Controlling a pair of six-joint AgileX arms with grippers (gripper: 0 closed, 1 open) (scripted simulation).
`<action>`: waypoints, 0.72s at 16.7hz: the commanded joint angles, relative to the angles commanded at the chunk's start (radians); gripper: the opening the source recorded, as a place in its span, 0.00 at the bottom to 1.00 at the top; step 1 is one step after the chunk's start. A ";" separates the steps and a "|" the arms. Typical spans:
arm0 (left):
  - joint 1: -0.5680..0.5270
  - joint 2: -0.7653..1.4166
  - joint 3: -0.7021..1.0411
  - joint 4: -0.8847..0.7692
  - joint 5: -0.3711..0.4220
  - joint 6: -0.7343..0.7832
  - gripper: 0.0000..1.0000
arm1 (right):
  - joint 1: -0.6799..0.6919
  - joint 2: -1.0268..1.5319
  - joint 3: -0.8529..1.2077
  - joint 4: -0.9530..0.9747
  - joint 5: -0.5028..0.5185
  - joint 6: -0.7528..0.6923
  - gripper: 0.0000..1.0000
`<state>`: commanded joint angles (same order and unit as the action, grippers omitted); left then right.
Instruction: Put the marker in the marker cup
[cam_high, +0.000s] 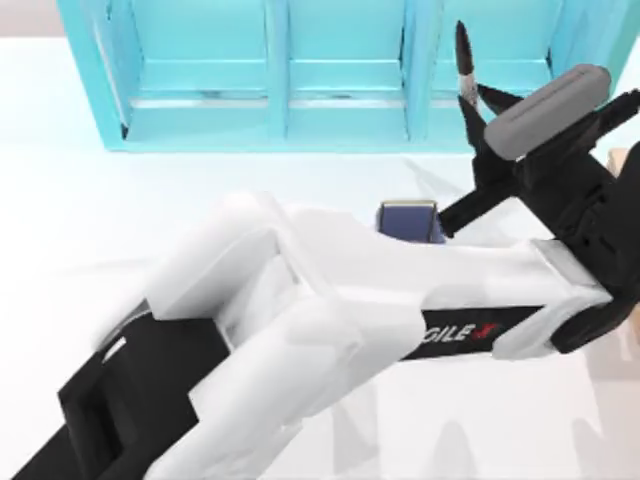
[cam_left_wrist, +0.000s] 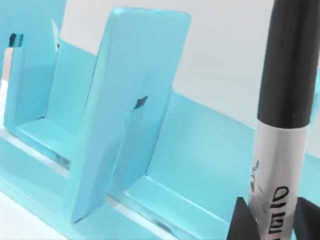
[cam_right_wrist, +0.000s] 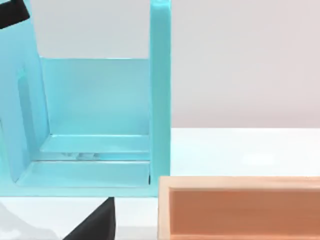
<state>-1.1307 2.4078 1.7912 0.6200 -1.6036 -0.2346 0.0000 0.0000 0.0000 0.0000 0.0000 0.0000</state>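
The marker (cam_high: 465, 62) is up off the table, pinched at its lower barrel by the left gripper (cam_high: 472, 100), and it stands close to upright with the black cap on top, its long axis tipped only slightly in the top view. From the left wrist view the marker (cam_left_wrist: 280, 150) rises straight out between the 2 dark fingers (cam_left_wrist: 241, 220), grey-white barrel with dark lettering low, black cap above, so those fingers are clamped on it. The left arm (cam_high: 330, 320) sweeps from the near left corner diagonally across the table to the far right, wrist cocked so the gripper points toward the turquoise shelf unit (cam_high: 290, 80). The marker hangs in front of that unit's right-hand bay. The marker cup (cam_high: 408, 219), blue-purple, sits on the table nearer than the gripper and a little to its left, partly hidden behind the arm. The right wrist view looks across an orange-brown box (cam_right_wrist: 240, 210) toward the shelf unit (cam_right_wrist: 95, 125); I cannot tell the right gripper's state.
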 joint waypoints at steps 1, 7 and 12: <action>-0.001 -0.016 -0.021 -0.053 -0.002 0.000 0.00 | 0.000 0.000 0.000 0.000 0.000 0.000 1.00; -0.004 -0.111 -0.104 -0.259 -0.013 -0.016 0.00 | 0.000 0.000 0.000 0.000 0.000 0.000 1.00; -0.004 -0.112 -0.105 -0.260 -0.013 -0.016 0.15 | 0.000 0.000 0.000 0.000 0.000 0.000 1.00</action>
<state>-1.1350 2.2963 1.6866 0.3603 -1.6167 -0.2507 0.0000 0.0000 0.0000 0.0000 0.0000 0.0000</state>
